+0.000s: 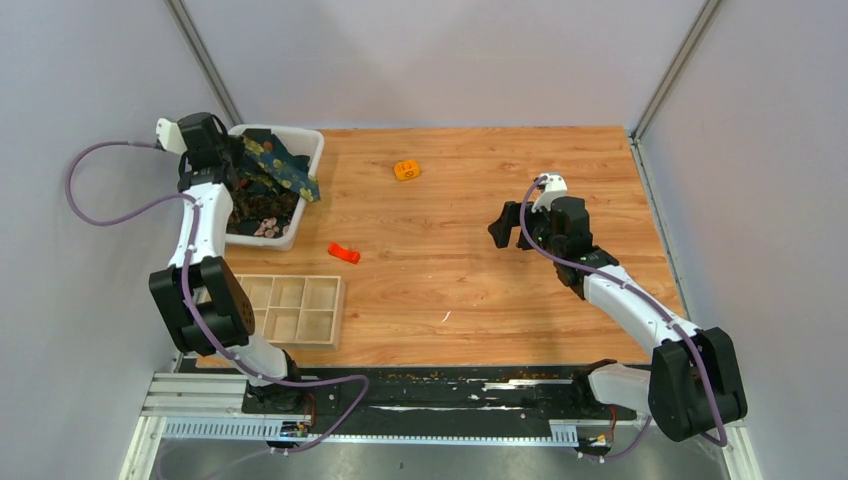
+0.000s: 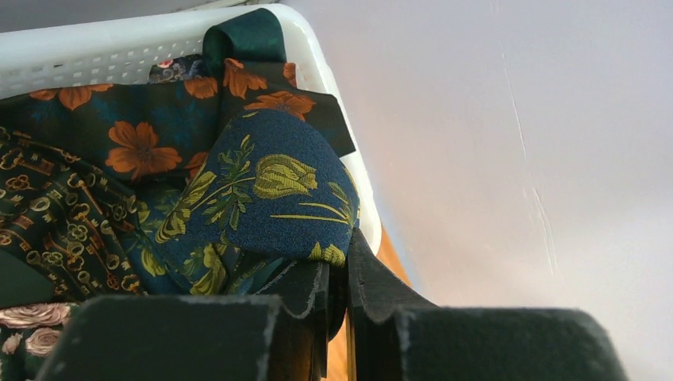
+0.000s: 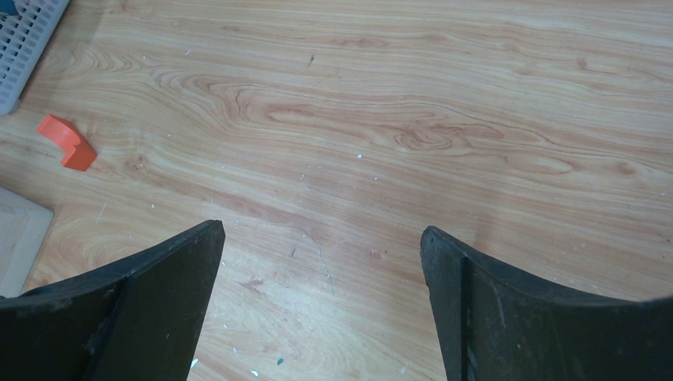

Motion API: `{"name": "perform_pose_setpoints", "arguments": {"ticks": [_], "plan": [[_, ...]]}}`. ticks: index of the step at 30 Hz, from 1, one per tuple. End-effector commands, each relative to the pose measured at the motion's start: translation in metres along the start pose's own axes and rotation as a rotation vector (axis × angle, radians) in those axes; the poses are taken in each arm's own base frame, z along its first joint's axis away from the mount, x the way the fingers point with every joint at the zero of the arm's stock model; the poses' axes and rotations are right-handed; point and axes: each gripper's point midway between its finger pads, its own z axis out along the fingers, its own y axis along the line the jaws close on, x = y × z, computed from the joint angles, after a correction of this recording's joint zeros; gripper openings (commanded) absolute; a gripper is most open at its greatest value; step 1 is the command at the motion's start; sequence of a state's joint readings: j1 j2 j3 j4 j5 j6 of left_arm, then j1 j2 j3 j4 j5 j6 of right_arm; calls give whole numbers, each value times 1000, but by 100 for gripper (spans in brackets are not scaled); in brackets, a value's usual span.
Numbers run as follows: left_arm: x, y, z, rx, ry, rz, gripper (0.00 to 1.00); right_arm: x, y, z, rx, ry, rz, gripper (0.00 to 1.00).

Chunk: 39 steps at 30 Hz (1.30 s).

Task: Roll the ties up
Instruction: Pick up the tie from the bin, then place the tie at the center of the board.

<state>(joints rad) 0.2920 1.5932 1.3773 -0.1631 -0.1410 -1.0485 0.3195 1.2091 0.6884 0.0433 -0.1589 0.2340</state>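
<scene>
1. The ties (image 1: 268,170) are heaped inside the white basket (image 1: 292,131), the navy tie (image 2: 270,190) uppermost
2. The left gripper (image 2: 337,255) is seen in the basket, pressed together with the navy tie pinched between its fingers
3. The right gripper (image 3: 321,232) is spread wide, well apart from the basket

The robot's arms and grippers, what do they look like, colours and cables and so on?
Both the left arm and the right arm have white links joined by bulky black joint housings. A purple cable runs along each. The left gripper and right gripper have matte black fingers tapering to the tip. No markings show.
</scene>
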Motion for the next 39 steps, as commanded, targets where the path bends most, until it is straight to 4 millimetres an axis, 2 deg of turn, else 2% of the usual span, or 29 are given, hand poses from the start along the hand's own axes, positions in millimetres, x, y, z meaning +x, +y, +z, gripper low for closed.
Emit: {"name": "perform_pose_setpoints", "arguments": {"ticks": [1, 4, 9, 13, 17, 21, 28, 31, 36, 39], "plan": [[-18, -57, -36, 147, -43, 86, 9, -20, 8, -4, -22, -54, -23, 96], [-20, -109, -70, 250, -70, 190, 7, -21, 9, -5, -24, -58, -24, 96], [-21, -188, -143, 457, -115, 303, 4, -20, 9, -5, -25, -58, -26, 96], [-11, -232, -200, 643, -80, 333, 2, -21, 9, -5, -24, -59, -28, 96], [6, -262, -251, 827, 17, 338, 1, -21, 9, -5, -24, -56, -27, 96], [34, -275, -300, 969, 131, 343, 2, -23, 9, -8, -23, -71, -30, 95], [111, -274, -374, 1118, 338, 367, 2, -39, 13, -31, -21, -150, -49, 95], [141, -274, -404, 1168, 460, 324, 2, -55, 14, -56, 12, -179, -49, 94], [188, -274, -467, 1292, 659, 246, 3, -85, 0, -111, 157, -310, 6, 94], [215, -272, -489, 1325, 771, 192, 3, -98, -8, -143, 228, -395, 47, 94]]}}
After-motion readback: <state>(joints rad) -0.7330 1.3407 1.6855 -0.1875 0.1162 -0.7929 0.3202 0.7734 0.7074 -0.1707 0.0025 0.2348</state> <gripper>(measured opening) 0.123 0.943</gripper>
